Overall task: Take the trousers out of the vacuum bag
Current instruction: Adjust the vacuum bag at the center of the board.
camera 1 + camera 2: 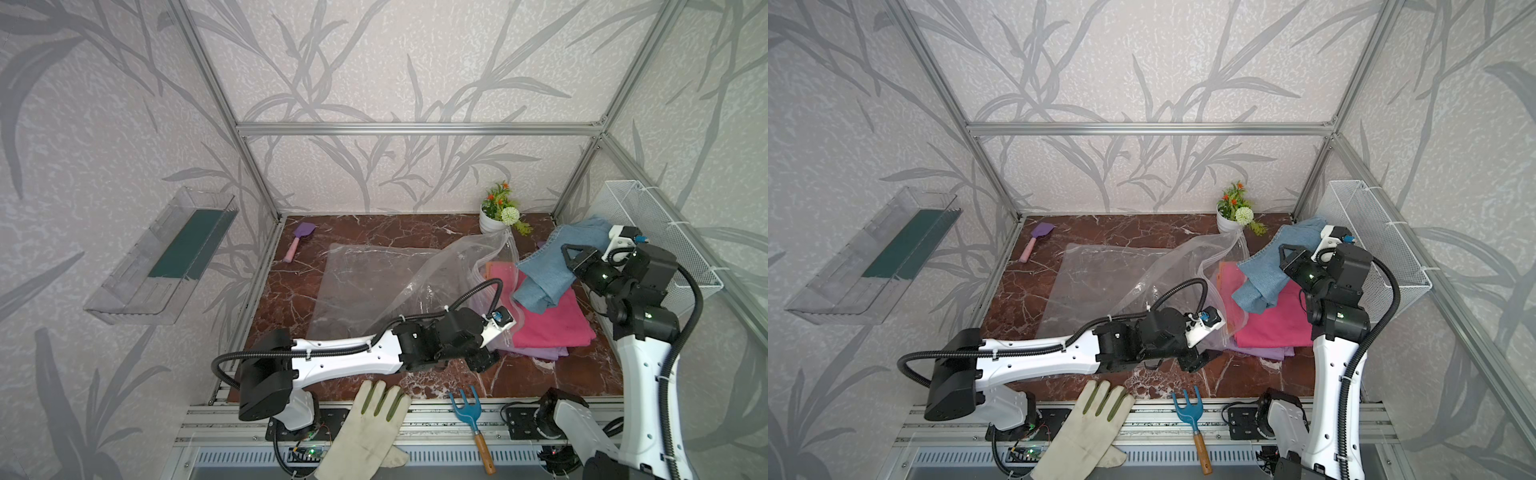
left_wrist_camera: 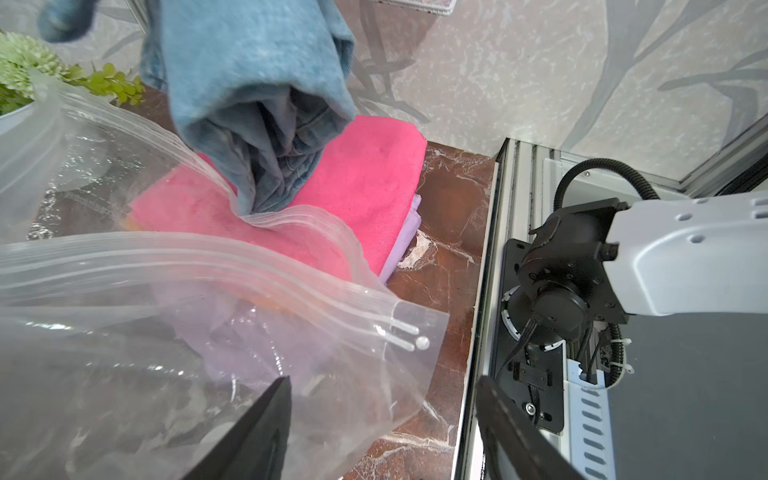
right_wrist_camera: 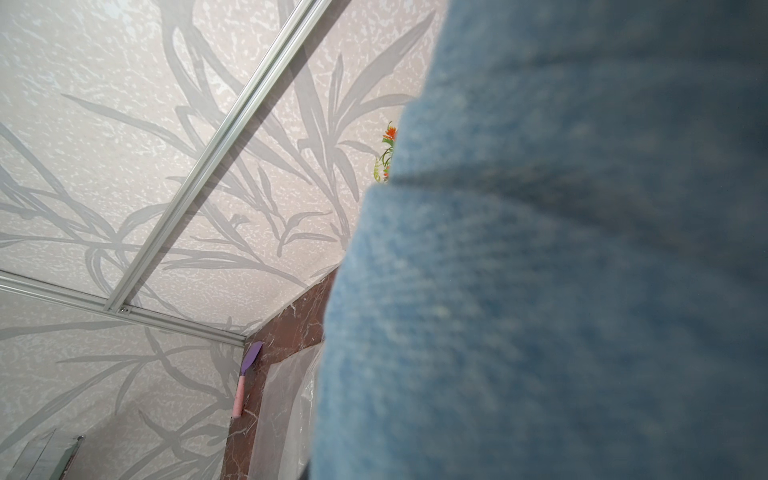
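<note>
The clear vacuum bag (image 1: 374, 282) (image 1: 1108, 274) lies crumpled on the marble table, its zip-seal mouth (image 2: 291, 266) turned towards a stack of trousers. Hot pink trousers (image 1: 552, 324) (image 2: 365, 166) lie over lilac ones (image 1: 540, 353) (image 2: 411, 216), with an orange edge (image 1: 492, 266) showing behind the plastic. The bag's mouth overlaps the stack's left side. My right gripper (image 1: 567, 255) (image 1: 1283, 251) holds the light blue denim trousers (image 1: 544, 278) (image 2: 257, 83) (image 3: 540, 291) above the stack, their lower end hanging onto the pink cloth. My left gripper (image 1: 486, 359) (image 2: 384, 380) is opening at the bag's near corner.
A white plant pot (image 1: 492, 220) stands at the back. A white wire basket (image 1: 665, 232) hangs on the right wall beside the right arm. A purple spatula (image 1: 299, 239) lies back left. A cream glove (image 1: 370, 424) and a blue hand fork (image 1: 469, 409) lie at the front edge.
</note>
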You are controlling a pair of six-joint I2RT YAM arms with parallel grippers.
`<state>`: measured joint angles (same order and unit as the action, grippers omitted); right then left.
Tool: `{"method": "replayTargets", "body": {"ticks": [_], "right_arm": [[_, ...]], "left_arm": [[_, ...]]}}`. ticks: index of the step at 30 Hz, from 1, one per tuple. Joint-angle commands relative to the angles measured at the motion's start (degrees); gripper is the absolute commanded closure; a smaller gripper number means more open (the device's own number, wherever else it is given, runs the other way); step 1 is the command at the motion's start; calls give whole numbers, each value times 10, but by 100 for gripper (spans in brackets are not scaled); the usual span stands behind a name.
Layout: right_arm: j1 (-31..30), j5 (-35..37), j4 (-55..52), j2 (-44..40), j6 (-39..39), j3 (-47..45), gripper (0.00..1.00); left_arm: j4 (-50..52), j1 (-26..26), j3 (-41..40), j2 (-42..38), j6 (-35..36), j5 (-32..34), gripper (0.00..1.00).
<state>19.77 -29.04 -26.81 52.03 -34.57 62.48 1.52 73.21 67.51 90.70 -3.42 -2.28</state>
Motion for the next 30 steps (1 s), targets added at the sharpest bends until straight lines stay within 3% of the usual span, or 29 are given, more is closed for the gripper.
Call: {"method": "replayTargets", "body": {"ticks": [1, 11, 17, 21, 27, 30], "right_arm": [[1, -24, 99, -20, -1, 10, 100], [1, -25, 105, -21, -1, 7, 100], [2, -26, 106, -20, -1, 7, 100], [1, -27, 107, -21, -2, 5, 100], [3, -28, 102, -24, -1, 8, 100], [3, -31, 96, -31, -4, 15, 100]], "left_arm": [[-15, 12, 28, 17, 15, 23, 28], [-4, 41, 67, 69, 53, 127, 26], [2, 50, 85, 103, 69, 169, 34], [-9, 51, 91, 120, 80, 218, 53], [-29, 51, 88, 123, 85, 264, 95], [-31, 49, 89, 125, 72, 298, 100]]}}
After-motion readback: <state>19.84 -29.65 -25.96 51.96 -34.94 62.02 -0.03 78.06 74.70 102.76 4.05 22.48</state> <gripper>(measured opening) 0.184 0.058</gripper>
